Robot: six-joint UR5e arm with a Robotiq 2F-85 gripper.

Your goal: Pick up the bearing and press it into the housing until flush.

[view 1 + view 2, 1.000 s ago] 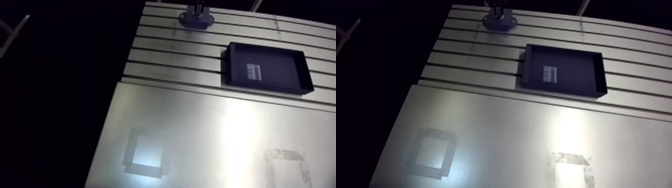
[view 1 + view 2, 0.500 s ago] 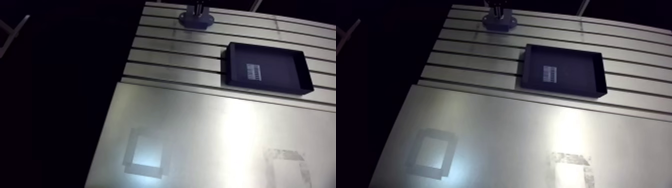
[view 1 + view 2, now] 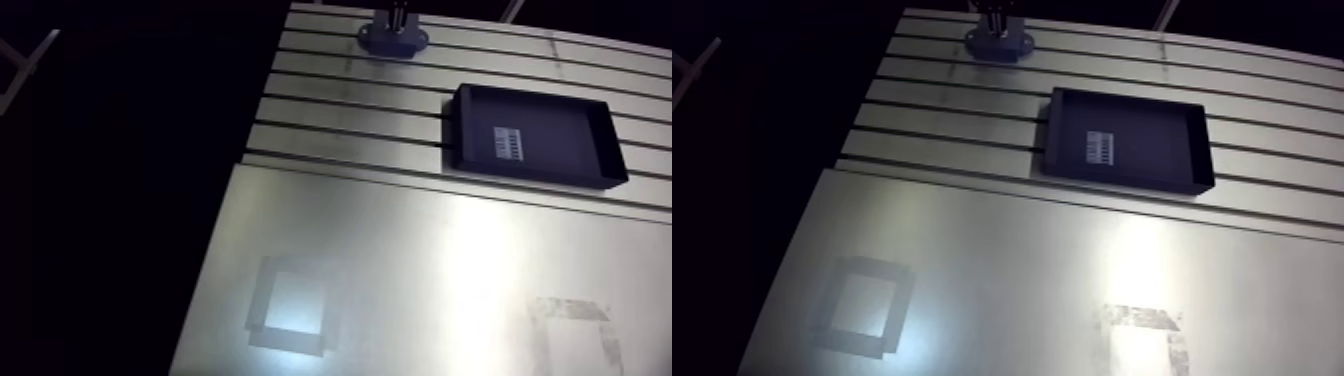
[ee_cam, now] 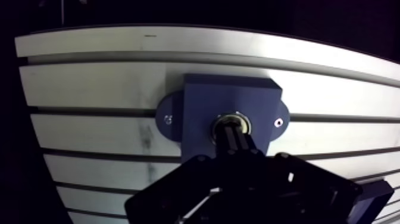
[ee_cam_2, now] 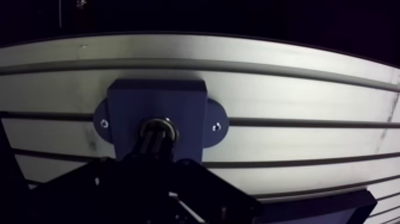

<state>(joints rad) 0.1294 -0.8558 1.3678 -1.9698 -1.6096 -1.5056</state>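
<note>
In the wrist view the blue housing (image 4: pixel 202 101) sits bolted to the slotted table by its two side ears. The bearing (image 4: pixel 233 117) shows as a metal ring in the housing's central bore. My gripper (image 4: pixel 233 132) comes straight down onto it, fingers shut together, their tips resting on the bearing; how deep the bearing sits is hidden by the tips. In the arm view the housing (image 3: pixel 392 40) is at the far edge of the table with the gripper (image 3: pixel 398 14) standing on it.
A black shallow tray (image 3: pixel 535 135) with a white label lies on the slotted table to the right of the housing. Nearer, a smooth metal sheet (image 3: pixel 430 250) carries a taped square (image 3: pixel 290 305) and a second worn tape mark (image 3: pixel 575 320).
</note>
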